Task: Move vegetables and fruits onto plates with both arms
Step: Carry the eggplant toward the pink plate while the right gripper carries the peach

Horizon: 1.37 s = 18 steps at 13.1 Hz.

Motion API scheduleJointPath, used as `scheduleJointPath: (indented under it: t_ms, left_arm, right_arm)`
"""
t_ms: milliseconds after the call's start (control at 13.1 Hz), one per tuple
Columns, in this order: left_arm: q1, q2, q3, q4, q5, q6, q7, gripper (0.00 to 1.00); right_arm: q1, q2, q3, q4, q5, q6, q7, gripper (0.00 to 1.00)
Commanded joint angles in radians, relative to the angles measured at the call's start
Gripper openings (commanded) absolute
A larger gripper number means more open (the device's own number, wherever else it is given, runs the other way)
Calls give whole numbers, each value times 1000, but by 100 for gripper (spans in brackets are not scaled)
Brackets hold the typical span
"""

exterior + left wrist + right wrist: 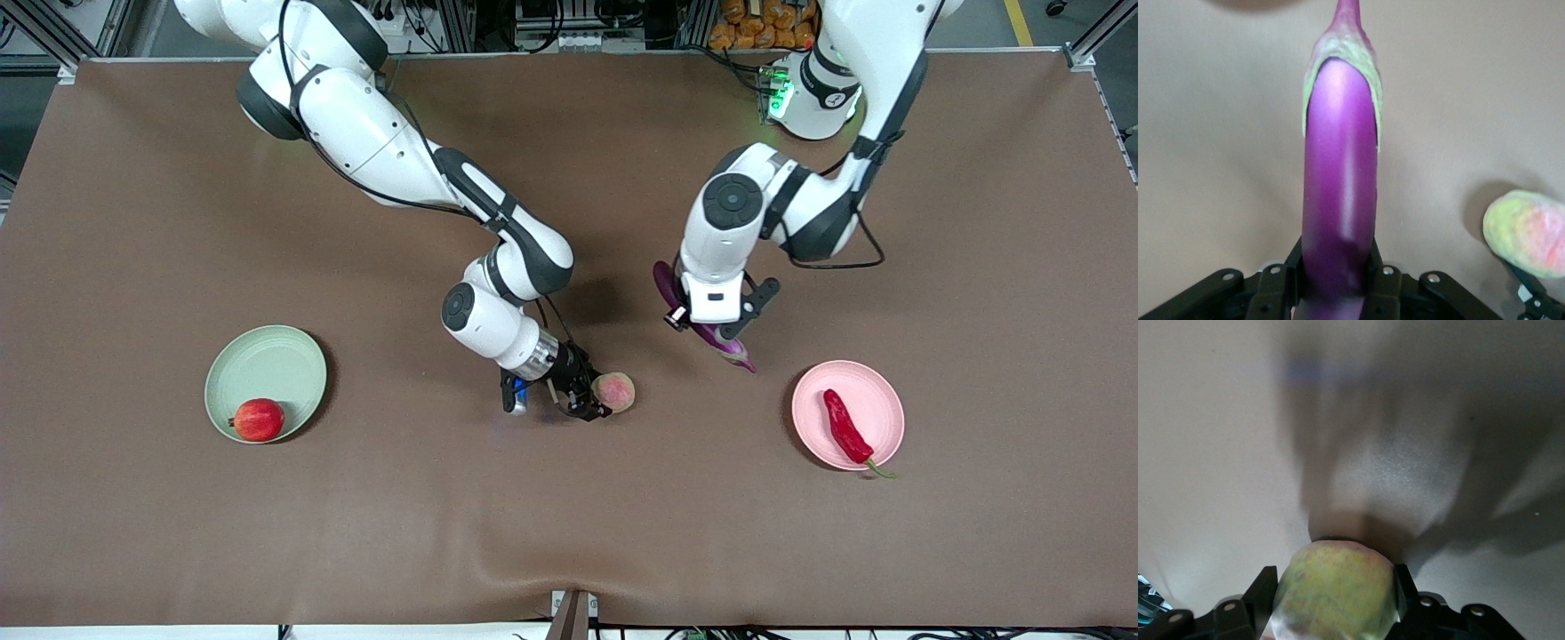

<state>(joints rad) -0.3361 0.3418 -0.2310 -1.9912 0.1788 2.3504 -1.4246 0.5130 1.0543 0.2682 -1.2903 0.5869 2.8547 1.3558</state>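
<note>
My left gripper (714,331) is shut on the middle of the long purple eggplant (734,350), near the pink plate (880,400). In the left wrist view the eggplant (1340,173) sits between my left gripper's (1338,270) jaws, green cap pointing away. The red chili pepper (845,426) lies on the pink plate. My right gripper (594,398) is shut on the pinkish-yellow peach (614,391) at the table's middle. The peach (1335,590) fills my right gripper's (1335,593) jaws. The red pomegranate-like fruit (259,420) lies on the pale green plate (267,363).
The brown table cloth (569,516) stretches wide between the two plates and toward the front camera. The peach also shows in the left wrist view (1527,233), beside the eggplant. A metal bracket (570,613) sits at the table's front edge.
</note>
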Motion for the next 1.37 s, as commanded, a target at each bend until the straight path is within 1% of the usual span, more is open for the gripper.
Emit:
scheduleJointPath:
  t_ms: [0, 76, 153, 305, 458, 687, 763, 916, 992, 1068, 1297]
  left_arm:
    - [84, -32, -13, 6, 5, -23, 119, 0]
    - [113, -27, -13, 23, 4, -25, 162, 0]
    - [144, -21, -13, 44, 2, -35, 215, 0]
    - [181, -1, -11, 106, -16, -100, 330, 0]
    - [224, 17, -11, 158, -41, -149, 424, 0]
    - [299, 49, -11, 213, -71, -177, 577, 0]
    - [319, 62, -10, 225, -74, -177, 616, 0]
    - [357, 100, -10, 271, -74, -177, 688, 0]
    - [367, 124, -10, 303, -74, -177, 713, 0]
    - [370, 147, -10, 334, -74, -178, 711, 0]
    - [365, 192, -7, 400, -74, -213, 710, 0]
  right_arm:
    - [-25, -40, -4, 11, 14, -24, -4, 33]
    - [-51, -69, -4, 5, 13, -69, -4, 33]
    - [-77, -106, -7, 5, 7, -148, -9, 33]
    - [-141, -170, -9, 5, -9, -288, -41, 33]
    - [-215, -232, -13, 3, -59, -485, -175, 33]
    - [-394, -305, -14, 3, -122, -813, -448, 32]
    - [-445, -324, -29, 3, -157, -910, -545, 32]
    - [-505, -344, -79, 6, -250, -1044, -743, 32]
    - [-522, -349, -116, 5, -295, -1092, -826, 32]
    - [-531, -349, -157, 3, -321, -1139, -909, 32]
    - [-551, -347, -304, 2, -332, -1236, -1272, 32]
